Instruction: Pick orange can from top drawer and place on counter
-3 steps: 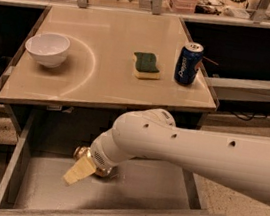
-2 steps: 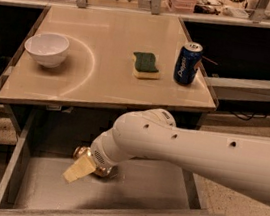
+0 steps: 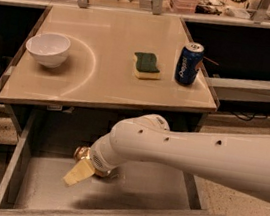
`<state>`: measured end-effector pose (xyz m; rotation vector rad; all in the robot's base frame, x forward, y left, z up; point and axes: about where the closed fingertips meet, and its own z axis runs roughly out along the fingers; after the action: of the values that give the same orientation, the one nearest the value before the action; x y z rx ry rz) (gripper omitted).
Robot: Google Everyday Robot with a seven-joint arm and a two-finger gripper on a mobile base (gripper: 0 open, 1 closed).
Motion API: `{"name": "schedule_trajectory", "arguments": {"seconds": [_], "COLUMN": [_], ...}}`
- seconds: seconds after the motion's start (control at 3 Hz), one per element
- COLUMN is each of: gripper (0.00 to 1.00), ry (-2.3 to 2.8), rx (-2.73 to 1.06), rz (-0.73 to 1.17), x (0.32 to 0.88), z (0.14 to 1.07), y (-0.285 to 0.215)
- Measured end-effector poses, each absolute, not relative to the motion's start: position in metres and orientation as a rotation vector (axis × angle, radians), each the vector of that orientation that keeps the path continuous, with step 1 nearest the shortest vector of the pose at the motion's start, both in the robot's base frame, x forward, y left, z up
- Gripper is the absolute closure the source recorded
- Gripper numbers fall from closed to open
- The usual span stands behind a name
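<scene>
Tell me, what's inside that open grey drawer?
A small shiny gold-orange can sits in the wide grey wooden drawer, with the robot's end effector right at it. The white arm covers most of the can and part of the drawer floor.

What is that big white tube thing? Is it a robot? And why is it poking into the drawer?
Yes, that white tube is a robot's arm. One camera took this picture, looking down at a table and the open drawer under it. On the beige counter sit a white bowl, a green and yellow sponge and a blue can. The arm reaches down into the grey top drawer. At its tip is the gripper, which works like the robot's hand. The gripper is right against a shiny orange can inside the drawer. I cannot tell whether it has grabbed the can yet.
</scene>
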<state>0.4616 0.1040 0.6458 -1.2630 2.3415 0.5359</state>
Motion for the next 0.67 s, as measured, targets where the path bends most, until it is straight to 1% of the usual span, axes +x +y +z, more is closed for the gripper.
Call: {"name": "schedule_trajectory", "arguments": {"seconds": [0.67], "gripper": [0.00], "ry": [2.342], "rx": [-1.266], "rz": [0.533], "x": [0.464], "z": [0.611], "y": [0.112]}}
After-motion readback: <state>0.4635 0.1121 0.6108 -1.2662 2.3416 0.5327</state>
